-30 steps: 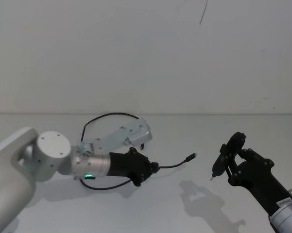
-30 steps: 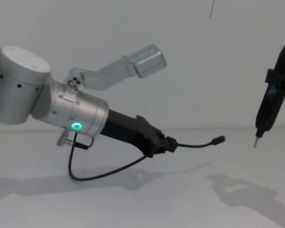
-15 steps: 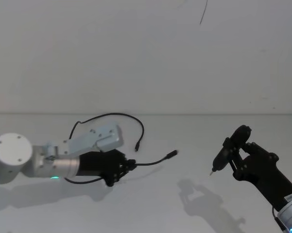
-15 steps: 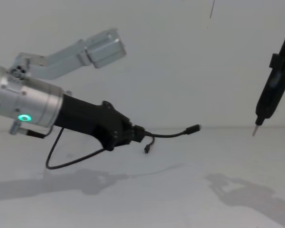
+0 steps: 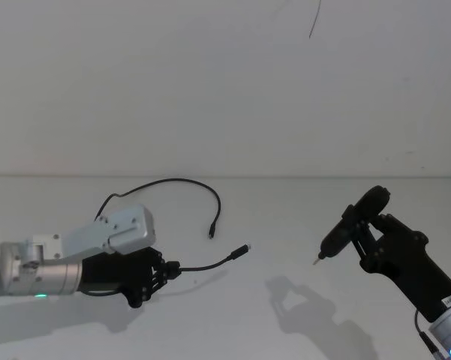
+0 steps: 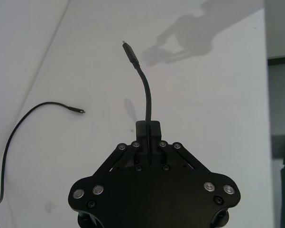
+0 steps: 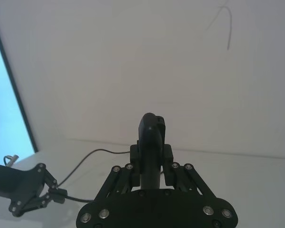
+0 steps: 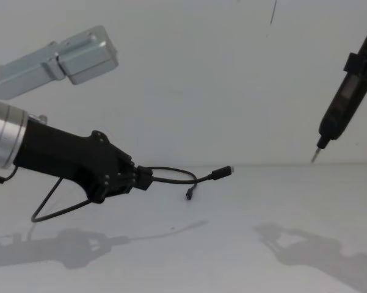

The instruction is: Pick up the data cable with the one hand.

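The data cable (image 5: 167, 181) is a thin black cord. One part of it loops across the white table (image 5: 285, 210) and ends in a small plug (image 5: 210, 234). My left gripper (image 5: 169, 267), chunky and black with a green ring on its silver wrist, is shut on the cable (image 6: 147, 102) close to its other end. That short end sticks out forward to a plug (image 8: 223, 173) held above the table. My right gripper (image 5: 362, 229) hovers at the right, shut on a slim black tool (image 8: 339, 107) with a pointed metal tip (image 8: 313, 160).
A plain white wall (image 5: 225, 82) rises behind the table. The grey camera housing (image 8: 79, 55) on the left wrist juts out above the left gripper. Shadows of both arms fall on the table near its front.
My left gripper has drawn back to the left with the cable in it, while the loop's free plug has stayed about where it was. The right gripper's tool has tilted slightly toward the left.
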